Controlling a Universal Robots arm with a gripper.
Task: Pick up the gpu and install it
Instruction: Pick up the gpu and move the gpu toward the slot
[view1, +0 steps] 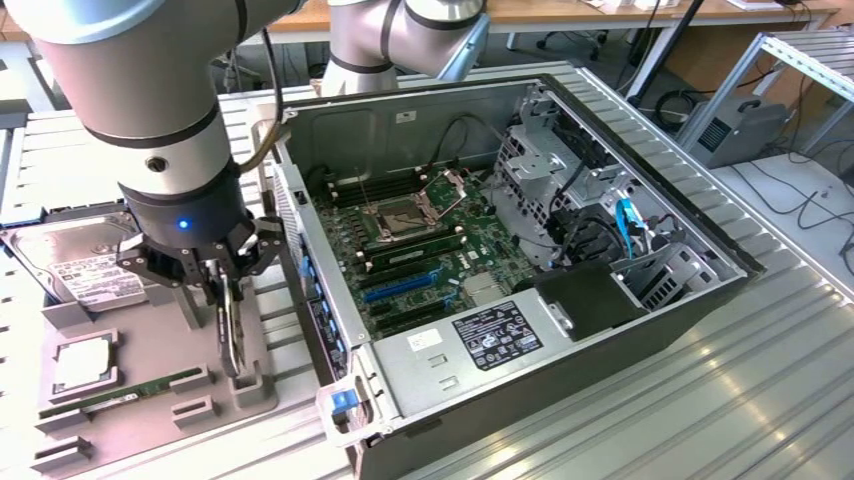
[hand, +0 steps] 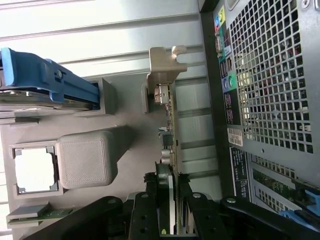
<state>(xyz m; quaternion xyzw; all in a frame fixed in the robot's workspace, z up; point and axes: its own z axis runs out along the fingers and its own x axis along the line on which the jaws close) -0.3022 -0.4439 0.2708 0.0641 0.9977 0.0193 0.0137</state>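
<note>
Clamping upright gpu: the claw

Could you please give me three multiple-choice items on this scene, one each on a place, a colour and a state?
1. Where is the gpu? A in a motherboard slot; B at the grey tray, under the gripper; C on the floor.
2. The memory stick is: A green; B red; C white.
3. The computer case is: A shut; B open-sided; C upside down.
Key: B, it stands on edge beside the case; A, its board is green; B, the motherboard is exposed.
</note>
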